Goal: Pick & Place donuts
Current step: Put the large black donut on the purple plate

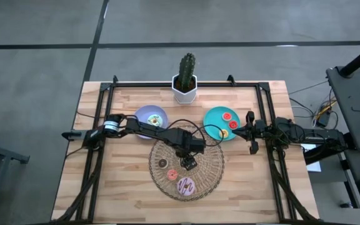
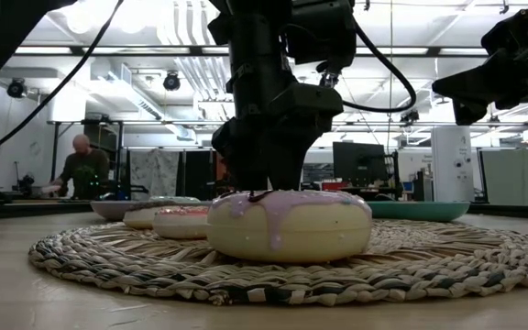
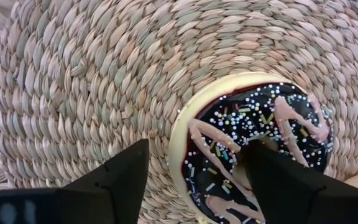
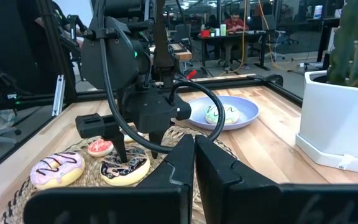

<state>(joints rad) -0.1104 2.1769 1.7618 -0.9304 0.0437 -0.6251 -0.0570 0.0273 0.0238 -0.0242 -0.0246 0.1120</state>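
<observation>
Pink-iced donut [image 2: 288, 225] is sitting closest to the low camera on the wicker mat [image 1: 212, 164]; behind it the left gripper [image 3: 194, 171] is straddling the rim of the brown-iced donut [image 3: 260, 146], fingers apart with one tip in the hole and one outside, not yet clamped. Looking like light, rigid toy plastic with slick icing, so pinching across the ring wall through the hole is likely the safest hold. Right gripper [image 4: 194, 155] is waiting with fingers together beside the teal plate [image 1: 212, 119], white-green donut [image 4: 219, 114] on the lavender plate [image 4: 244, 111].
</observation>
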